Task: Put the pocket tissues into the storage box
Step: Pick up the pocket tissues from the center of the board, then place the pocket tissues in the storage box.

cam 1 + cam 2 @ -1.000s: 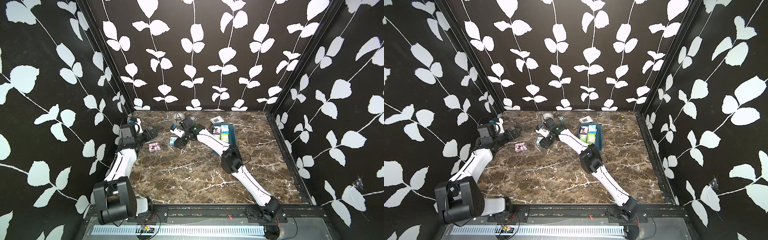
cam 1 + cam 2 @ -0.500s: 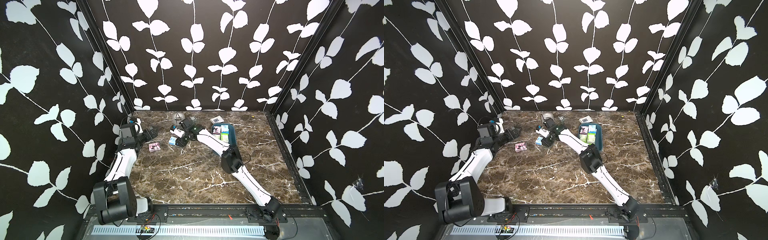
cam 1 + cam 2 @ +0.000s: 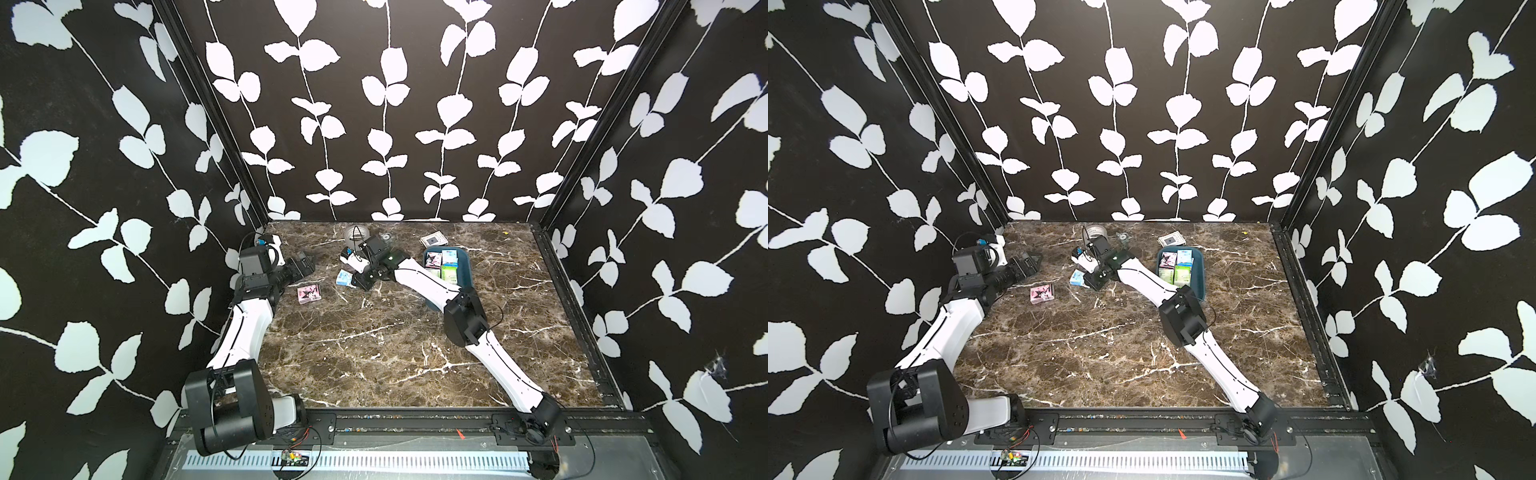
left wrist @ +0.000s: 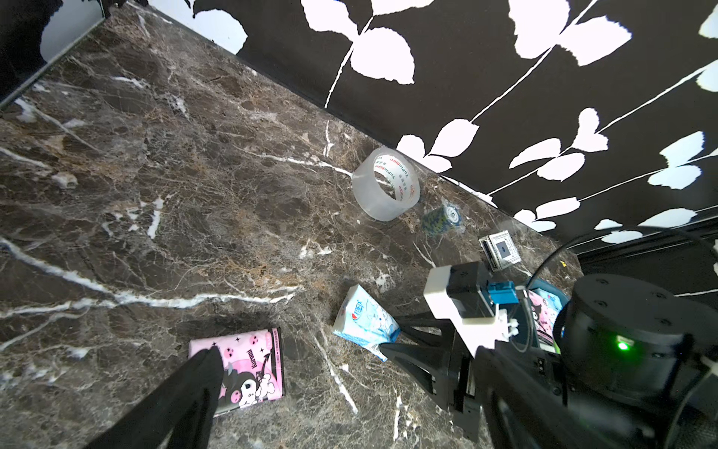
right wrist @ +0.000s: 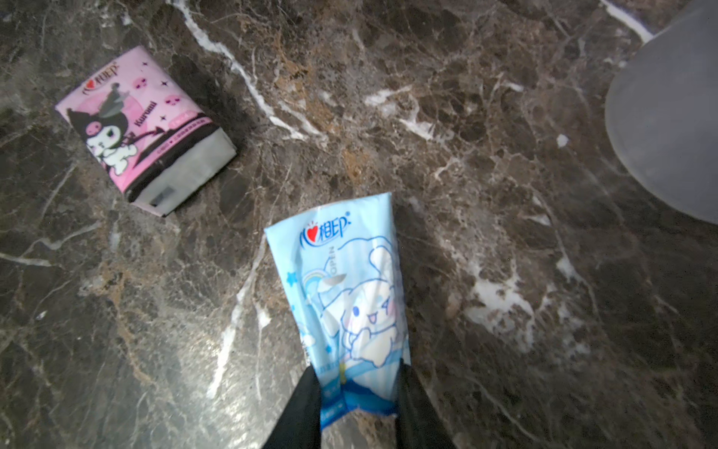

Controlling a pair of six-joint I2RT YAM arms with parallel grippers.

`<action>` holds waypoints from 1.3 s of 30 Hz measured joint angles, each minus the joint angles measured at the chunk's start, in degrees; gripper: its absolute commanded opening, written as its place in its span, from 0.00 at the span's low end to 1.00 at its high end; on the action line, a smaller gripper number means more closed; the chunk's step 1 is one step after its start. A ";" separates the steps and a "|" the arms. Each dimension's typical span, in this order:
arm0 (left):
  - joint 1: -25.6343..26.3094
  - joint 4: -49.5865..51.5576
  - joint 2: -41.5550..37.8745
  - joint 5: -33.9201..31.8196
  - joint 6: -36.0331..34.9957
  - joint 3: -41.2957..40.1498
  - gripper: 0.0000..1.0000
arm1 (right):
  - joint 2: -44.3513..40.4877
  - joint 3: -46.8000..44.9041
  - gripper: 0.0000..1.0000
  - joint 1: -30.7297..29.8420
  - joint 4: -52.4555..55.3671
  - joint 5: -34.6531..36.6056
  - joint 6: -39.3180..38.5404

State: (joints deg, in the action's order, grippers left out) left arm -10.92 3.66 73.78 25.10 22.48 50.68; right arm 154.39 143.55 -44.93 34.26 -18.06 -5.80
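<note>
A light blue pocket tissue pack (image 5: 349,295) lies on the marble table, also seen in both top views (image 3: 344,277) (image 3: 1077,277). My right gripper (image 5: 359,385) is shut on its near end, and the two black fingers squeeze it from both sides. A pink cartoon pack (image 3: 309,293) (image 4: 252,369) lies to its left, apart from both grippers. My left gripper (image 3: 305,266) hangs open above and behind the pink pack; both fingers show in the left wrist view. The dark teal storage box (image 3: 467,270) (image 3: 1200,276) at the back right holds several packs (image 3: 446,268).
A clear tape roll (image 3: 354,233) (image 4: 386,188), a small blue-green roll (image 4: 443,219) and a white packet with a grey square (image 3: 433,240) (image 4: 501,252) sit along the back wall. The right arm (image 3: 419,280) stretches in front of the box.
The right gripper's jaws have drawn in onto the blue pack's end. The left arm and the pink pack have not moved.
</note>
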 measured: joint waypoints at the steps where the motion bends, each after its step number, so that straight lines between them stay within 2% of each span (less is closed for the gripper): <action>1: 0.09 0.11 -0.09 -0.02 0.00 0.13 0.99 | -1.09 -1.51 0.22 0.11 -0.68 -0.17 0.57; 6: 1.46 1.01 -0.17 -0.44 -0.09 1.14 0.99 | -7.21 -7.56 0.21 1.01 -3.45 -0.79 2.38; 10: 5.01 1.97 -0.20 -1.36 -0.94 2.64 0.99 | -14.93 -14.73 0.20 2.21 -6.05 -0.87 3.13; 18: 13.14 1.14 3.06 -1.99 -1.79 6.54 0.99 | -37.31 -41.62 0.20 6.88 -15.23 0.61 5.62; 27: 19.89 -1.05 11.26 -1.79 -2.71 9.81 0.99 | -58.40 -67.21 0.21 14.21 -17.11 11.41 9.11; 32: 22.10 -1.99 13.88 -1.75 -3.02 12.02 0.99 | -64.28 -75.78 0.21 17.00 -16.17 19.32 12.52; 39: 22.80 -2.73 14.78 -1.77 -3.28 12.63 0.99 | -64.92 -76.91 0.22 18.27 -14.53 27.15 15.37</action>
State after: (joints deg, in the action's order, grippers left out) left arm 11.88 0.93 88.55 23.33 19.20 63.31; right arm 89.47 66.63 -26.65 19.73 9.08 9.56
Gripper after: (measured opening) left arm 0.989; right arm 0.221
